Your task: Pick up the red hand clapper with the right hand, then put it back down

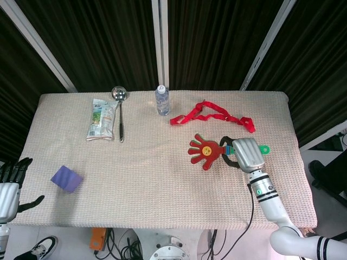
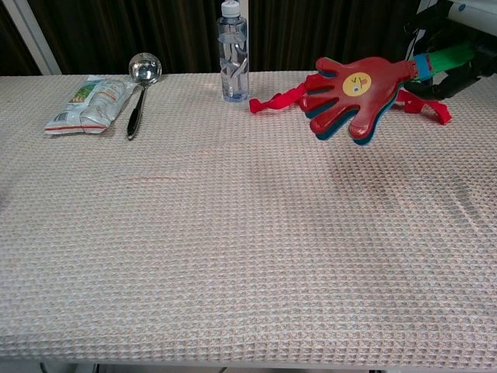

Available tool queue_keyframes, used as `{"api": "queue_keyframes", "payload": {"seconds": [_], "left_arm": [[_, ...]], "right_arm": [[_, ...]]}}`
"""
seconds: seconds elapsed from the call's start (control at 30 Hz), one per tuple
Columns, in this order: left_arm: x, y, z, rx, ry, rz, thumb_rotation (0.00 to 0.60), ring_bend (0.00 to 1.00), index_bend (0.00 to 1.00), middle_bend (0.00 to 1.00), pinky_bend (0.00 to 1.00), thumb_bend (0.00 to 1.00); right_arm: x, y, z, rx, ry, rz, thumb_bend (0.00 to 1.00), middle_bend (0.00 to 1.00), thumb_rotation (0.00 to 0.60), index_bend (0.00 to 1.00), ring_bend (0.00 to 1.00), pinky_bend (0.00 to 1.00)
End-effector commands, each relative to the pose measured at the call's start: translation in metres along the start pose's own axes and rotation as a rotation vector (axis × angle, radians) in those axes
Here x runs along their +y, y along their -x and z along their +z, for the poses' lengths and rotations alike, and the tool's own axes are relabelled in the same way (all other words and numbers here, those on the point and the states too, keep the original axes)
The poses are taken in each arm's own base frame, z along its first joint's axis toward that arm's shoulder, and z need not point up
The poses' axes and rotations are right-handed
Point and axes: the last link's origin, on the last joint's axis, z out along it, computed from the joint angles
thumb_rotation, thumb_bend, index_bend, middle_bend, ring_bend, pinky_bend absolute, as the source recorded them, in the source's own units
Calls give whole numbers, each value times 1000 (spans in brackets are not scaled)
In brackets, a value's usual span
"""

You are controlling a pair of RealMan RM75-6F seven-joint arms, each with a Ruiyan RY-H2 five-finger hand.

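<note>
The red hand clapper (image 1: 205,151) (image 2: 355,95) has a yellow smiley face, blue and green layers beneath and a green handle. My right hand (image 1: 246,153) (image 2: 458,48) grips that handle and holds the clapper above the table, its palm pointing left. My left hand (image 1: 11,181) hangs off the table's front left corner, fingers spread, holding nothing.
A red ribbon (image 1: 212,116) (image 2: 342,95) lies behind the clapper. A water bottle (image 1: 162,100) (image 2: 234,53) stands at the back centre. A ladle (image 1: 120,111) (image 2: 140,85) and a snack packet (image 1: 101,119) (image 2: 88,103) lie back left. A purple block (image 1: 66,178) sits front left.
</note>
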Motion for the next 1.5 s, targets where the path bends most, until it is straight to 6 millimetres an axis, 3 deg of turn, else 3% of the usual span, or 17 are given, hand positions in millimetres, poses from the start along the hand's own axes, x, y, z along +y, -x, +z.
{"api": "queue_keyframes", "payload": {"seconds": [0.03,0.23,0.47,0.6,0.8,0.93,1.0,1.23,1.5], "left_arm": [[0,0,0,0,1,0,600,0,76,67,41,90],[0,0,-1,3,0,0,600,0,76,67,41,90],[1,0,-1,1,0,2,600,0,76,67,41,90],[1,0,0,2,1,2,600,0,76,67,41,90],[1,1,0,-2,0,1,600,0,76,67,41,90],[1,1,0,0,2,2,600,0,76,67,41,89],[1,1,0,0,1,3,600,0,76,67,41,90],[1,0,0,-1,1,4,600,0,76,67,41,90],[1,1,1,-2,1,3,600,0,76,67,41,89]], "right_arm": [[9,-39,-7,65,-179,1426,367,682,600,1000,736,1000],[24,-47,-13,37,-207,1758,370,682,600,1000,736,1000],[31,-45,-11,-28,-206,1824,390,682,600,1000,737,1000],[34,-38,-10,33,-214,1605,357,682,600,1000,737,1000],[29,-17,-4,147,-223,699,367,682,600,1000,737,1000],[28,-2,-1,145,-194,206,367,689,600,999,737,1000],[29,4,0,127,-161,40,368,695,600,999,737,1000],[31,11,3,29,-49,-171,370,711,600,999,740,1000],[25,10,3,0,-33,-34,370,756,600,1000,779,1000]]}}
